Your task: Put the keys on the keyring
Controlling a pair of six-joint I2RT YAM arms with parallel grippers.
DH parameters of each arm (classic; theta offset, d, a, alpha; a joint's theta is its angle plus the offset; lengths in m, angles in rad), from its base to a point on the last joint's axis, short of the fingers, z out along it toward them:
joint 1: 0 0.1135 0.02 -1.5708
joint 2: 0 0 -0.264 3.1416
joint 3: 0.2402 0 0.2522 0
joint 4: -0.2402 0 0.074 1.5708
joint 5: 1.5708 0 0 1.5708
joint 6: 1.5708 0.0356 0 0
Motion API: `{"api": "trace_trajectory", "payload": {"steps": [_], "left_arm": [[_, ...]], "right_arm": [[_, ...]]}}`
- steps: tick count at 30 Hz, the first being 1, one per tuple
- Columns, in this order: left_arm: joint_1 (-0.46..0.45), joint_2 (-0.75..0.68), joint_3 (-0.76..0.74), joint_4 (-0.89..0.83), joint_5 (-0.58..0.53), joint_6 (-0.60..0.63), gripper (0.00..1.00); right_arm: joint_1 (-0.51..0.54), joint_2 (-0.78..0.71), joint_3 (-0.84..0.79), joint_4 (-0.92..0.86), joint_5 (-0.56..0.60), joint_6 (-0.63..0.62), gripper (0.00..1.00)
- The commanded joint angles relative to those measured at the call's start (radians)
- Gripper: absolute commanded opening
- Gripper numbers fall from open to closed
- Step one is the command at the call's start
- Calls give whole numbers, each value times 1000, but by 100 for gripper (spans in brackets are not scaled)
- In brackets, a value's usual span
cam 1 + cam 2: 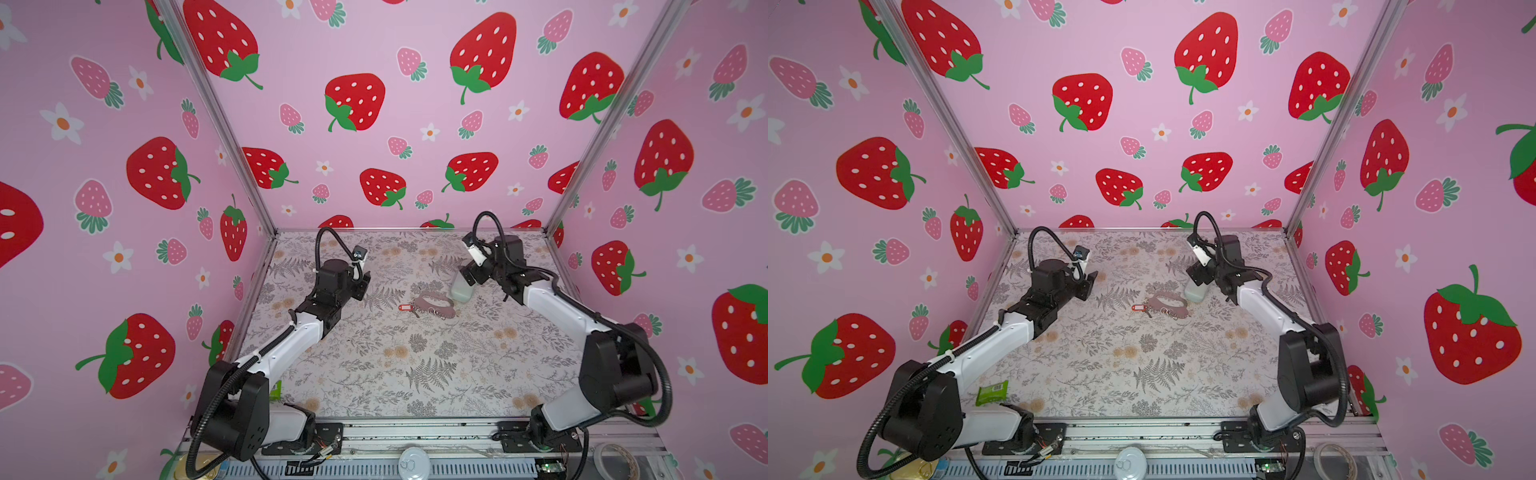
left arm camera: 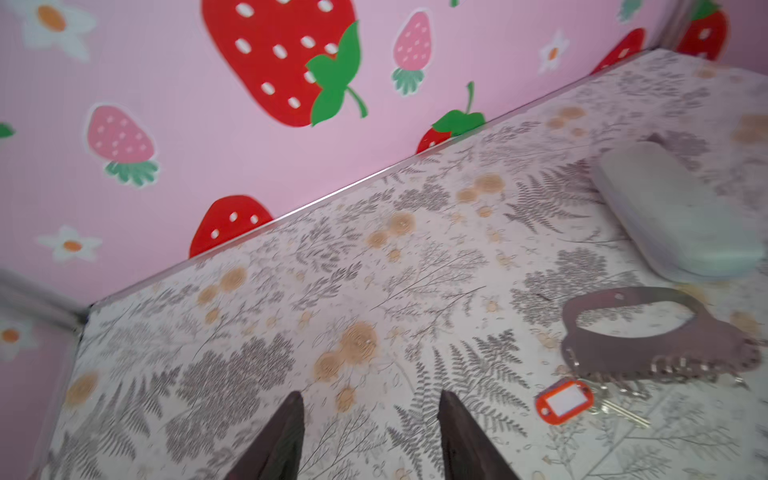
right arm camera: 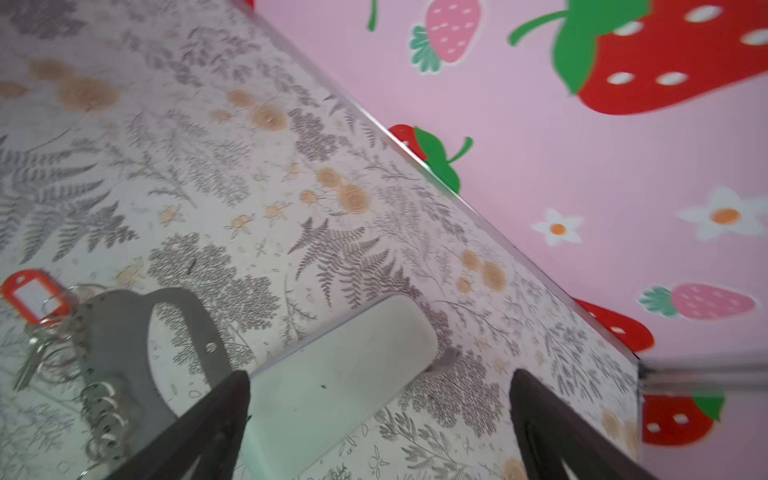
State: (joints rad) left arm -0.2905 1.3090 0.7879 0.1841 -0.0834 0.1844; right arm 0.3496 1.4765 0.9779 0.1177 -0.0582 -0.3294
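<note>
Both arms reach out over the table. My left gripper [image 2: 370, 399] has its jaws apart on nothing, above the bare fern-printed tabletop [image 2: 249, 332]. My right gripper [image 3: 380, 374] stands wide apart over one end of the pale green oblong case [image 3: 332, 386], not clamping it. The small dark metal key with red rectangular plastic tag [image 1: 406, 308] lies mid-table, touching the ring end of the taupe-grey oval strap keyring [image 1: 436, 300]. Both top views show only that contact. The right wrist view shows a silver ring through the tag; whether it joins the chain I cannot tell.
</note>
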Motion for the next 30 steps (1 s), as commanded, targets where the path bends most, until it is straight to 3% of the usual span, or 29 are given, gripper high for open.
{"api": "trace_trajectory", "payload": {"steps": [1,4,6,8,11,15,20,26,28,30], "left_arm": [[73,-53,-71,32,-152,-114,56],[144,-69,-155,111,-175,-140,58],[173,-61,-192,170,-185,-136,59],[183,-41,-216,203,-197,-110,60],[187,2,-270,289,-186,-109,61],[194,62,-327,442,-99,-141,63],[193,175,-409,676,-67,-127,70],[235,218,-369,626,-28,-168,73],[245,239,-372,648,-18,-177,80],[252,238,-363,635,-3,-180,80]], "right_arm": [[-65,-98,-228,337,95,175,99],[-153,-144,-389,489,103,252,99],[-189,-136,-472,599,98,239,99],[-214,-102,-533,701,70,218,99],[-268,-34,-572,786,31,303,99],[-275,100,-779,1289,-41,302,99],[-274,100,-735,1184,-65,291,99],[-269,89,-731,1161,-46,286,99],[-268,91,-730,1157,-44,284,99],[-267,97,-723,1155,-44,285,99]]}}
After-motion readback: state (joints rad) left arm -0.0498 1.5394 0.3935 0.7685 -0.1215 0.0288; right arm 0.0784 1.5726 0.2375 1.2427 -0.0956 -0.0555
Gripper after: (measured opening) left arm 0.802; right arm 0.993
